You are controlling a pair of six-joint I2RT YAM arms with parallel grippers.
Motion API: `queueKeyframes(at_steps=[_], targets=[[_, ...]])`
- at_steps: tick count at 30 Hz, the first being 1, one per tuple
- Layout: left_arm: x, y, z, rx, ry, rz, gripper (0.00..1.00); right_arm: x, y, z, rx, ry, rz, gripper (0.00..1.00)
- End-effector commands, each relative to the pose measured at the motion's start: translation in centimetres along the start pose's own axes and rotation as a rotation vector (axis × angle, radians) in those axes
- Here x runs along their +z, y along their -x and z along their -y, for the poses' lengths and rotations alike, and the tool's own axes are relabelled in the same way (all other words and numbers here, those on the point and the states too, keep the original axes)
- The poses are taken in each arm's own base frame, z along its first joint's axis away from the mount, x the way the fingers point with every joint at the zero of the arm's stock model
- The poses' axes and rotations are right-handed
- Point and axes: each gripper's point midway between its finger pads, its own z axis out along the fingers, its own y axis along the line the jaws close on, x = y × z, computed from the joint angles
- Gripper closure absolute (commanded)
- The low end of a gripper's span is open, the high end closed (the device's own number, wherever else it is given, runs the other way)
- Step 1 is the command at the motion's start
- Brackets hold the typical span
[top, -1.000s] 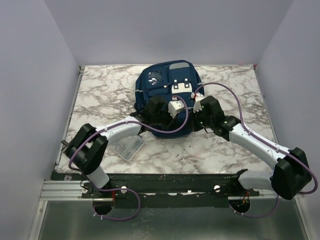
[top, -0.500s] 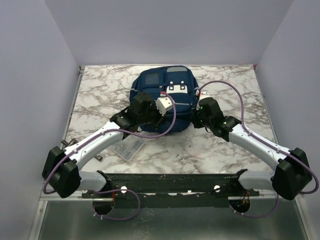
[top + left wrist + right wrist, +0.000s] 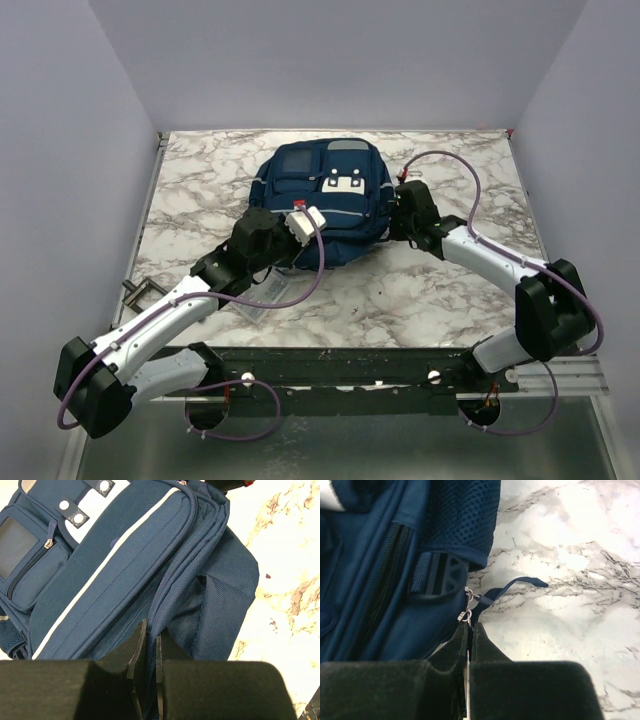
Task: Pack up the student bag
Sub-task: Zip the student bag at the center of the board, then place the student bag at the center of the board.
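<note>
The student bag (image 3: 322,190), navy blue with grey stripes and white buckle patches, lies with its near edge lifted at the back middle of the marble table. At its near left edge my left gripper (image 3: 283,243) is shut on a fold of the bag's fabric; the left wrist view shows the cloth pinched between the jaws of this gripper (image 3: 148,627), beside the striped front pocket (image 3: 105,575). My right gripper (image 3: 395,207) is at the bag's right side. In the right wrist view it (image 3: 470,625) is shut on a metal zipper pull (image 3: 465,614) with a blue cord tab (image 3: 520,583).
A small clear plastic box (image 3: 262,293) lies on the table (image 3: 200,190) under the left forearm, near the front left. Grey walls enclose the table on the left, back and right. Purple cables loop over both arms.
The left arm has swung outward to the left and stretched forward. The bag has shifted slightly left and toward the front. The right gripper has moved farther back along the bag's right side.
</note>
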Motion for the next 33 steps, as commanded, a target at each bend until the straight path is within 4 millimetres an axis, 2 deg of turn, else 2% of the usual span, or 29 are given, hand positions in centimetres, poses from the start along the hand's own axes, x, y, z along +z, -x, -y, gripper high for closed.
queueKeyframes(at_steps=[1,5,8,9,12,13,18,20,22,23,24,26,29,33], targets=[[-1.7,4.5,-4.0,-0.007,0.182,0.173,1.00,2.4,1.8,3.2,0.056,-0.073,0.040,1.00],[-0.7,4.3,-3.0,-0.037,0.123,0.166,1.00,4.1,1.8,3.5,0.068,-0.068,0.015,1.00],[0.5,5.2,-2.3,-0.077,0.059,0.163,1.00,3.3,1.5,4.2,0.074,-0.110,-0.059,1.00],[1.2,5.3,-1.9,-0.116,0.037,0.147,1.00,2.7,1.5,4.5,0.077,-0.122,-0.072,0.96],[3.8,6.4,-0.7,-0.239,-0.060,0.120,1.00,0.0,2.6,5.2,0.093,-0.144,-0.053,0.66],[4.7,6.8,-0.2,-0.287,-0.094,0.112,1.00,-1.1,2.9,5.4,0.098,-0.149,-0.043,0.60],[10.0,8.9,3.5,-0.536,-0.358,0.036,1.00,-5.6,5.3,6.2,0.108,-0.142,0.030,0.49],[11.5,8.9,4.2,-0.638,-0.400,-0.022,0.91,-8.0,6.6,6.3,0.115,-0.122,0.077,0.46],[12.2,8.7,4.1,-0.682,-0.386,-0.063,0.72,-10.6,8.3,5.9,0.134,-0.078,0.142,0.43],[12.0,8.7,4.0,-0.681,-0.378,-0.065,0.62,-11.9,9.2,5.6,0.146,-0.053,0.180,0.42],[11.6,8.7,3.9,-0.672,-0.370,-0.064,0.56,-13.4,10.0,5.4,0.155,-0.027,0.222,0.41],[9.8,9.3,3.7,-0.625,-0.368,-0.049,0.48,-16.1,11.4,5.3,0.180,0.009,0.295,0.38],[6.4,10.2,3.4,-0.532,-0.354,-0.045,0.43,-19.5,12.4,5.0,0.209,0.071,0.380,0.30],[0.4,12.7,1.2,-0.411,-0.229,0.050,0.38,-23.2,13.1,4.4,0.235,0.151,0.442,0.22]])
